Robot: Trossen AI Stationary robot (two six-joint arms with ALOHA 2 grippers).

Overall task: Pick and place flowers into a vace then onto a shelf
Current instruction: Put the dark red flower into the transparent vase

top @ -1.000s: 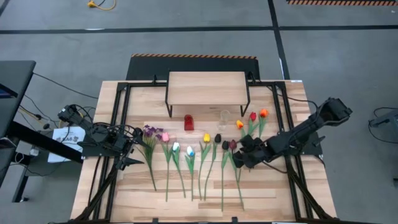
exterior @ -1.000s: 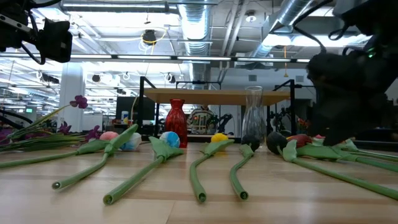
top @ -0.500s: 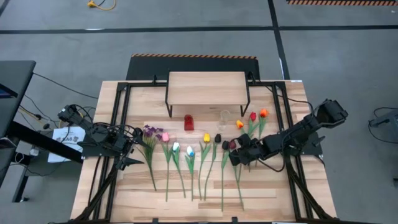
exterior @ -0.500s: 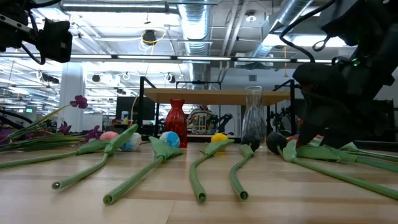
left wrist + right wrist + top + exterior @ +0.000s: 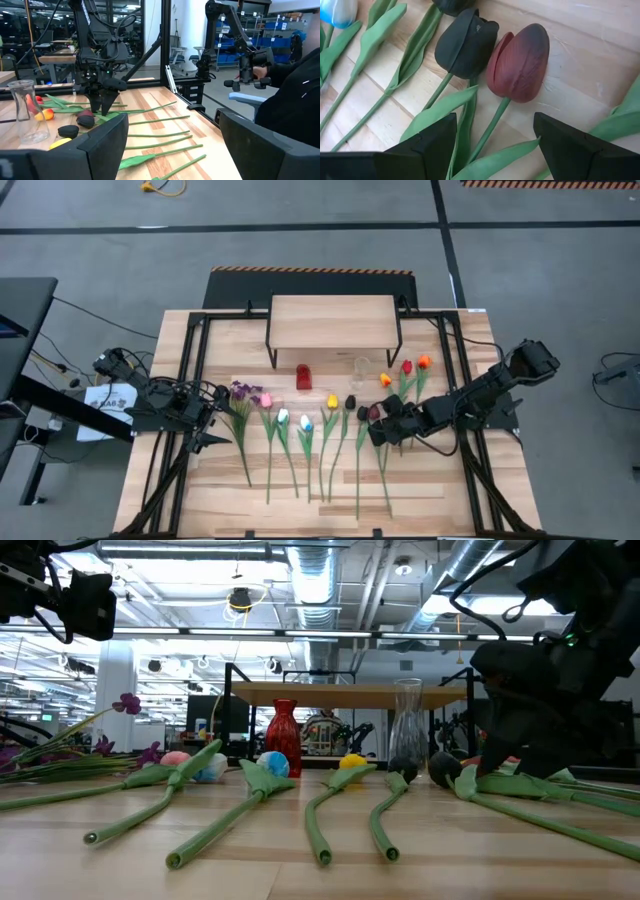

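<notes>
- Right pincer (image 5: 379, 434) hangs low over the desk (image 5: 430, 490), fingers spread wide around a dark red tulip (image 5: 518, 62), gripping nothing.
- Flowers (image 5: 306, 424) lie in a row before the shelf (image 5: 333, 321).
- Left pincer (image 5: 218, 418) waits open beside the purple sprigs (image 5: 240, 390).

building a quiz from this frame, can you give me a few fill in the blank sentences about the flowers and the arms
1. The right gripper has its fingers open over a dark ____ tulip.
2. Between the shelf and the flowers stand a clear glass vase and a ____ one.
3. The left gripper waits beside the ____ sprigs.

Missing words: red; red; purple
</notes>
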